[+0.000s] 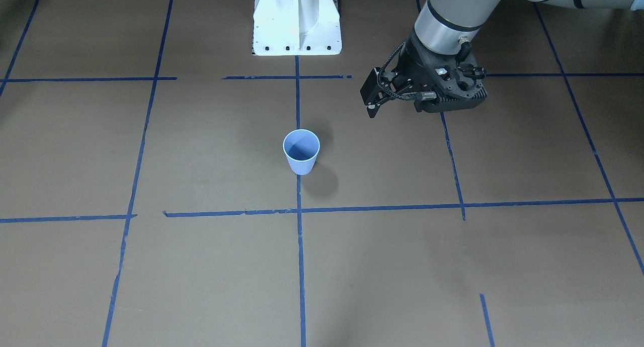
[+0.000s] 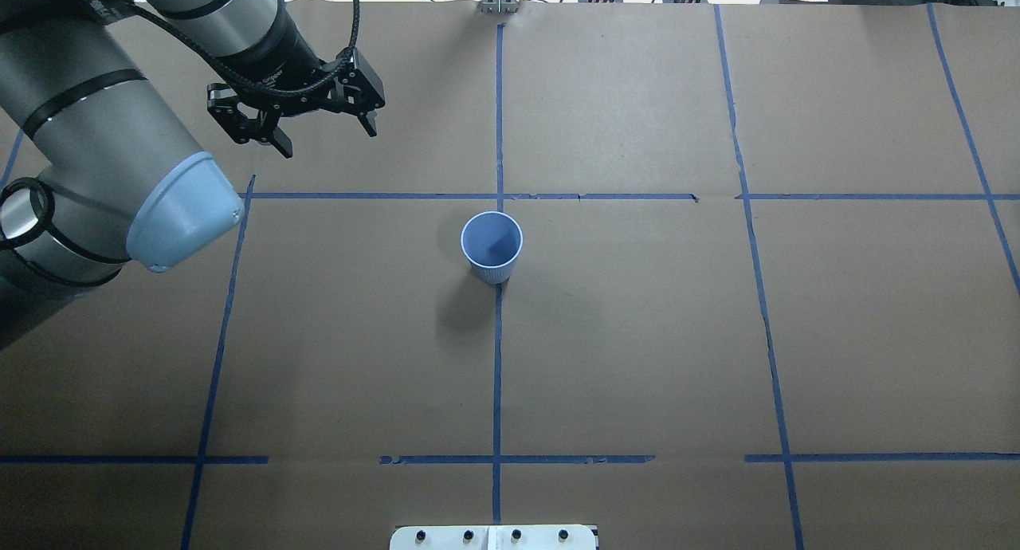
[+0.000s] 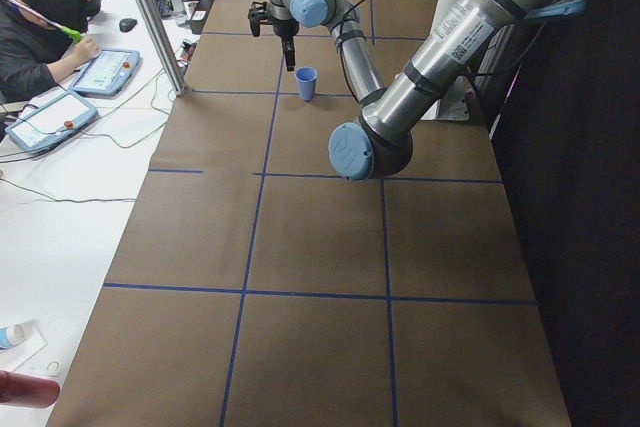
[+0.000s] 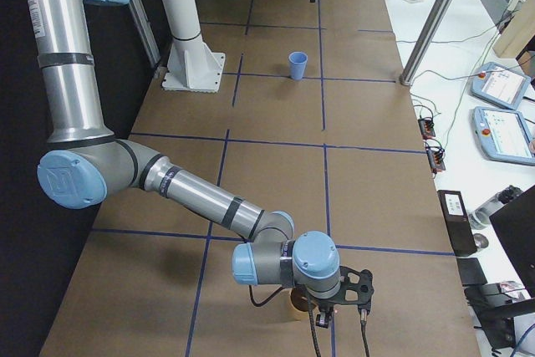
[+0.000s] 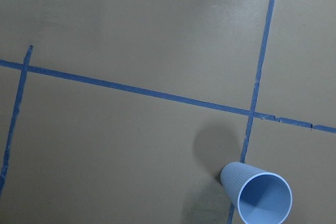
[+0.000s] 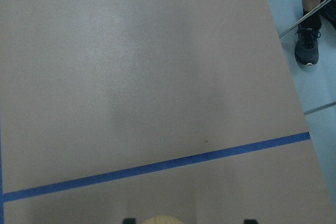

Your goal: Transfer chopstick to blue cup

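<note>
- Chopstick: not made out in any view, so its place cannot be told.
- Overhead view: the blue cup (image 2: 492, 247) is stood upright at the middle of the table (image 2: 637, 335), on a line of blue tape (image 2: 498, 375). Nothing is seen inside it. The left gripper (image 2: 329, 139) is held well apart from the cup, with its fingers spread wide and nothing between them.
- Front-facing view: no obstacle is seen between that gripper and the cup. A white pedestal (image 1: 297, 22) is set farther back.
- Left side view: a person (image 3: 40, 32) is seated at a side bench with tablets (image 3: 105, 69), clear of the table.
- Right side view: the right gripper (image 4: 341, 311) is lowered at the near end, well apart from the cup and just beside a tan round thing (image 4: 294, 305). The fingers are at least partly open; it cannot be told whether they are closing. The chopstick is probably meant to be fetched there.
- Left wrist view: the cup's open mouth is shown empty.
- Right wrist view: bare paper and tape are shown, with a shoe (image 6: 307, 45) on the floor beyond.
</note>
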